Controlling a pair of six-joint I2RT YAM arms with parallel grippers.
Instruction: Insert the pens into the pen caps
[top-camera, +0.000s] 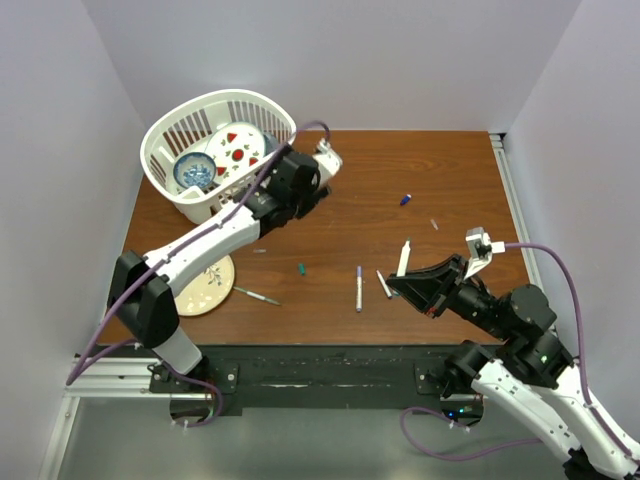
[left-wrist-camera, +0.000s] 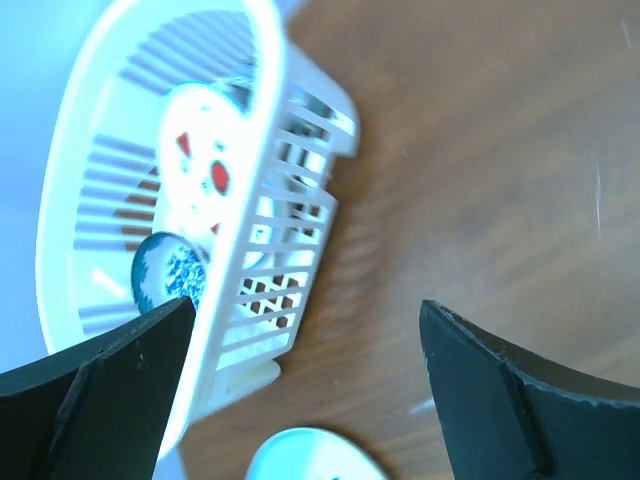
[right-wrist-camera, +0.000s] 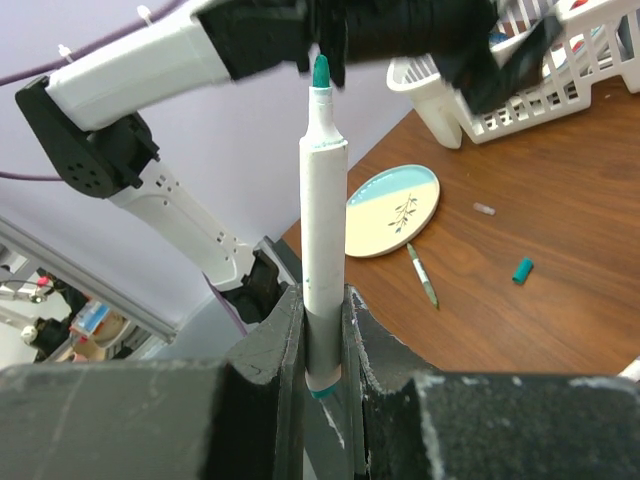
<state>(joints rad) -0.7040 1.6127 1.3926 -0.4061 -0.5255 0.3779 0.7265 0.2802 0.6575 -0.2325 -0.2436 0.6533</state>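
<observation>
A: What takes up the most room?

B: A brown wooden desk (top-camera: 440, 170). The left arm (top-camera: 200, 240) reaches across it to a white slatted basket (top-camera: 165, 150) in the far left corner. The right arm (top-camera: 520, 320) is bent over the near right side.

A: What is in the basket?

B: A blue-patterned bowl (top-camera: 193, 172) and a white plate (top-camera: 240, 148) with red shapes. A cream and pale blue plate (top-camera: 205, 285) with a leaf sprig lies flat on the desk by the left arm's base.

A: And the end effectors?

B: The left end effector (left-wrist-camera: 305, 310) is just beside the basket, spread wide with nothing between its fingers. The right end effector (right-wrist-camera: 322, 305) is pressed onto a green-tipped pen (right-wrist-camera: 322, 200). It pinches the pen near its lower end, with the barrel upright in the wrist view and the tip uncapped.

A: Where is that pen from above?

B: Two white barrels sit at that end effector's tip, an upper barrel (top-camera: 404, 257) and a lower barrel (top-camera: 384, 285). The upper barrel is the pinched one.

A: Other pens?

B: A purple-ended pen (top-camera: 359, 288) lies on the desk just left of those. A grey pen (top-camera: 257, 296) lies beside the cream plate.

A: Caps?

B: A green cap (top-camera: 300, 268) lies between the grey pen and the purple-ended pen, apart from both. A blue cap (top-camera: 406, 199) sits farther back, mid-desk. A small pale piece (top-camera: 434, 224) lies near it and is too small to identify.

A: Any brand or writing?

B: Nothing I can read at this size.
</observation>
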